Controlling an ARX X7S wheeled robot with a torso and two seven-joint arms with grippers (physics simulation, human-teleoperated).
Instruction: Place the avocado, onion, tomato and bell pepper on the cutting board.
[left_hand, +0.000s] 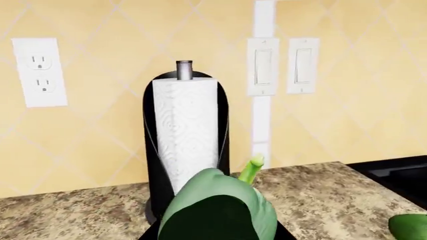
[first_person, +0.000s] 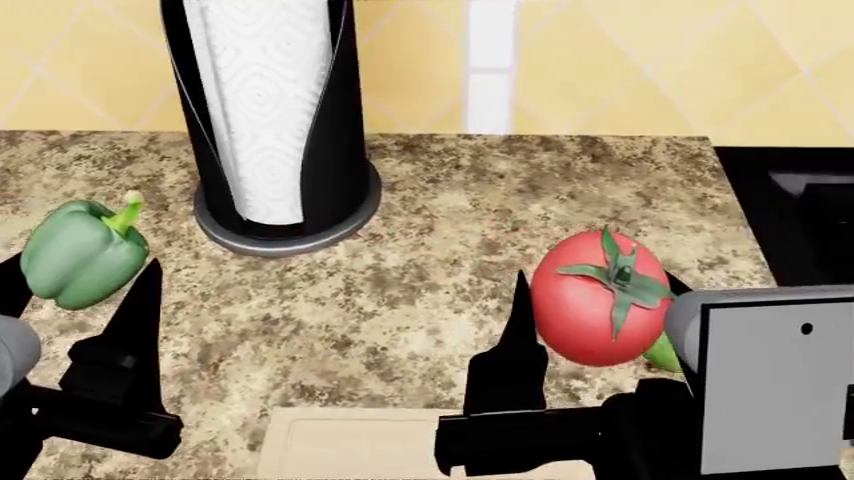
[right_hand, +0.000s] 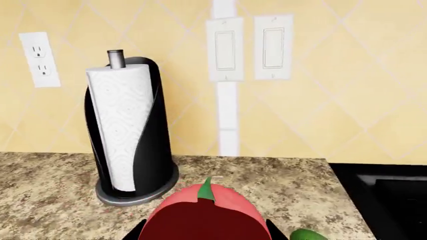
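Observation:
My left gripper (first_person: 74, 278) is shut on the lobed green bell pepper (first_person: 80, 250), held above the counter at the left; the left wrist view shows the pepper (left_hand: 220, 205) filling the jaws, stem up. My right gripper (first_person: 601, 305) is shut on the red tomato (first_person: 594, 300), also seen close up in the right wrist view (right_hand: 200, 215). Just past the tomato, a sliver of the green avocado (first_person: 662, 353) lies on the counter. The pale cutting board (first_person: 347, 440) sits at the near edge between the arms. The onion is out of view.
A paper towel roll in a black holder (first_person: 274, 120) stands at the back of the granite counter (first_person: 427, 270). A black cooktop (first_person: 801, 210) borders the counter on the right. The tiled wall carries an outlet (left_hand: 39, 72) and light switches (right_hand: 247, 47).

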